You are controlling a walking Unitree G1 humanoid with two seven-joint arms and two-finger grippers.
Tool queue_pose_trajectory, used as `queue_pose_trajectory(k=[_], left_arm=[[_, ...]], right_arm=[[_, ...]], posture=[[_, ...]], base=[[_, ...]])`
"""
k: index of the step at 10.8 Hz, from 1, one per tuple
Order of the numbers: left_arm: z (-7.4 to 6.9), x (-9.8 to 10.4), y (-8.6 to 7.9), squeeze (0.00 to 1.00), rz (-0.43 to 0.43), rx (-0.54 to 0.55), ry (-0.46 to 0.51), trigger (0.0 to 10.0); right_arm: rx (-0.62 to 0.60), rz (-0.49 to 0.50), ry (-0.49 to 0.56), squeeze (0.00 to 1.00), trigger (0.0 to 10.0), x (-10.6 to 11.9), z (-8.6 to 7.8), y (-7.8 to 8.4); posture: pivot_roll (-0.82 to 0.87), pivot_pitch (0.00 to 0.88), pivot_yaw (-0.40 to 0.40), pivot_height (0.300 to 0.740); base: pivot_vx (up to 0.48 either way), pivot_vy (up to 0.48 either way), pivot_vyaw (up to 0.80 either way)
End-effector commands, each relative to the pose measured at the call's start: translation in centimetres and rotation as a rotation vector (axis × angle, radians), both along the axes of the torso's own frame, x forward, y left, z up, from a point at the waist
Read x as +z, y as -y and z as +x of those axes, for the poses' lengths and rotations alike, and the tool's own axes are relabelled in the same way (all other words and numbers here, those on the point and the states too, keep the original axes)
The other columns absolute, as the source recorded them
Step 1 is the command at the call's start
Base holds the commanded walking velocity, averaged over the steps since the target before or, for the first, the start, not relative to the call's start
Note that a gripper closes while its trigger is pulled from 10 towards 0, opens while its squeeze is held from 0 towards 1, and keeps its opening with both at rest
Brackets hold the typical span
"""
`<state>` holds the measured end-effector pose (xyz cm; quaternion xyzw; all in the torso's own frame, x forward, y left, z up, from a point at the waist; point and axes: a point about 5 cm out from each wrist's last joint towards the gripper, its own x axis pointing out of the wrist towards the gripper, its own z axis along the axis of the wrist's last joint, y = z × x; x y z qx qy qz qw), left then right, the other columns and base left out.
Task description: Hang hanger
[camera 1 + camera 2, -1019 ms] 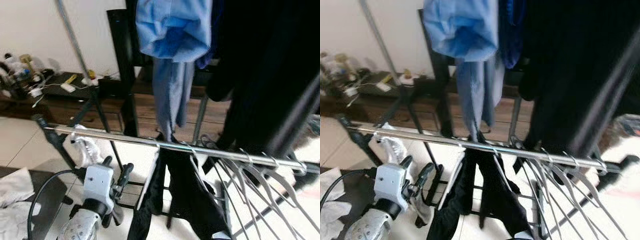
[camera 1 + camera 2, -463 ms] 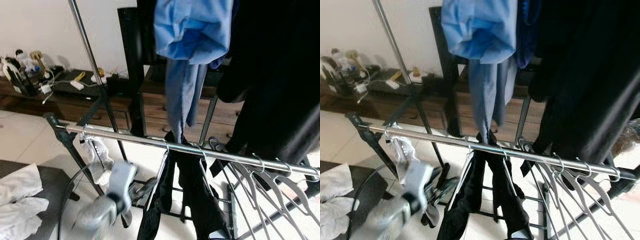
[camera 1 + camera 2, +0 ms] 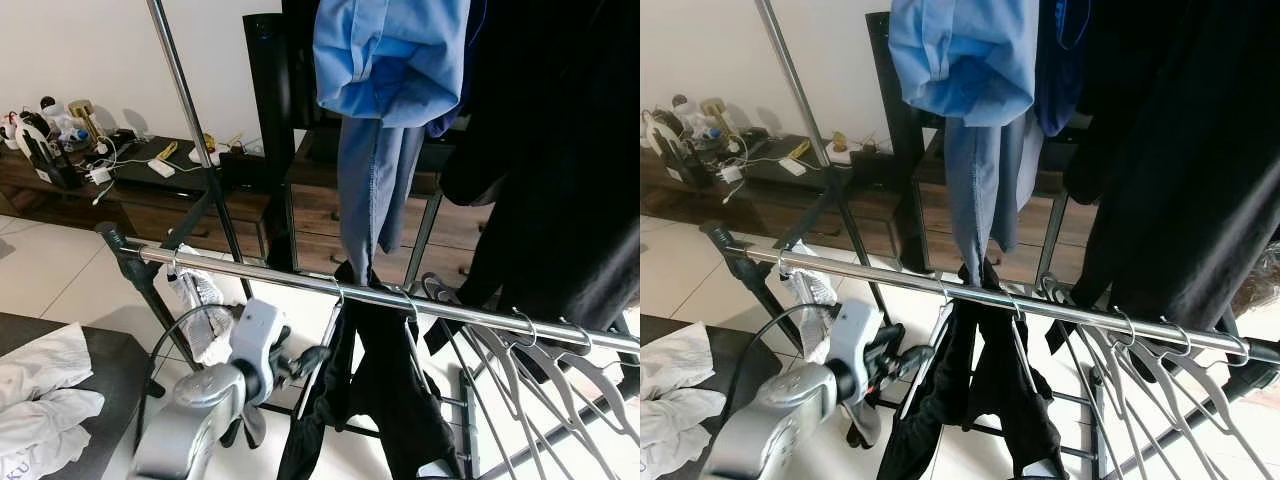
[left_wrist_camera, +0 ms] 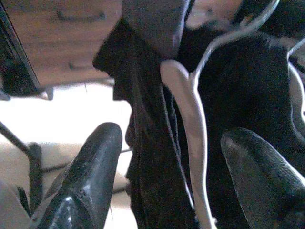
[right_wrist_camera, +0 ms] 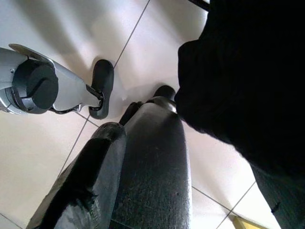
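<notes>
A pale hanger (image 3: 333, 318) carrying a black garment (image 3: 385, 400) hangs by its hook on the chrome lower rail (image 3: 250, 271). My left gripper (image 3: 300, 358) is raised just left of that garment, below the rail, and is open. In the left wrist view the hanger's pale arm (image 4: 190, 124) and the black cloth lie between the two spread fingers (image 4: 95, 157), and neither finger touches them. My right gripper (image 5: 136, 119) hangs low over the tiled floor beside dark cloth, shut with nothing in it.
Several bare grey hangers (image 3: 520, 355) crowd the rail's right end. A blue shirt (image 3: 385, 60) and dark clothes (image 3: 560, 150) hang from above. A small white item (image 3: 200, 305) hangs near the rail's left end. A wooden cabinet (image 3: 150, 195) stands behind; white cloth (image 3: 40, 385) lies low left.
The camera has shifted, so the whole scene sits further right. My left arm has swung down and right, bringing its open gripper toward the black garment's hanger.
</notes>
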<state>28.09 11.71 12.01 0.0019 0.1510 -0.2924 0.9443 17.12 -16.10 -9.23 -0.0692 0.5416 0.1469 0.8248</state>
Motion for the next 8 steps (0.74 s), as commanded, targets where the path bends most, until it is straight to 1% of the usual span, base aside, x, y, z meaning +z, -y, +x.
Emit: queue_pose_trajectory(k=[1,2,3,4,5,6,7,8], left_arm=[[-0.1,0.5,-0.2,0.0,0.024,0.018,0.077,10.0],[-1.3,0.8,-1.1,0.0,0.043,0.093,0.157,10.0],[-2.5,0.6,-1.6,0.0,0.082,0.114,0.195,10.0],[-3.4,0.1,-1.7,0.0,0.054,0.138,0.163,10.0],[-4.0,-0.4,-1.1,0.0,0.023,0.104,0.121,10.0],[-3.3,0.3,-0.2,0.0,-0.039,0.033,0.109,10.0],[-2.3,0.7,0.8,0.0,-0.025,-0.063,0.106,10.0],[-1.4,-0.1,1.1,0.0,0.03,-0.079,0.027,10.0]], right_arm=[[-0.011,0.001,-0.011,0.0,10.0,-0.1,-0.3,-0.1],[-0.028,-0.004,-0.005,0.0,10.0,-0.1,-0.3,0.0],[-0.025,-0.011,-0.008,0.0,10.0,-0.1,-0.3,0.1],[-0.017,-0.011,-0.011,0.0,10.0,-0.1,-0.3,0.1],[0.0,-0.011,-0.014,0.0,10.0,-0.1,-0.2,0.1],[0.003,-0.009,-0.011,0.0,10.0,-0.1,-0.1,0.1],[-0.001,-0.008,-0.009,0.0,10.0,-0.1,-0.1,0.1],[-0.005,-0.008,-0.009,0.0,10.0,-0.1,-0.1,0.0]], posture=[[-0.01,0.127,-0.009,0.74],[0.0,0.13,-0.011,0.74],[0.0,0.129,-0.011,0.74],[0.01,0.134,-0.014,0.74],[0.02,0.139,-0.018,0.74],[0.01,0.142,-0.018,0.74],[0.0,0.144,-0.016,0.74],[0.0,0.148,-0.013,0.74]], base=[[0.0,0.0,0.0],[0.0,0.0,0.0],[0.0,0.0,0.0],[0.0,0.0,0.0],[0.0,0.0,0.0],[0.0,0.0,0.0],[0.0,0.0,0.0],[0.0,0.0,0.0]])
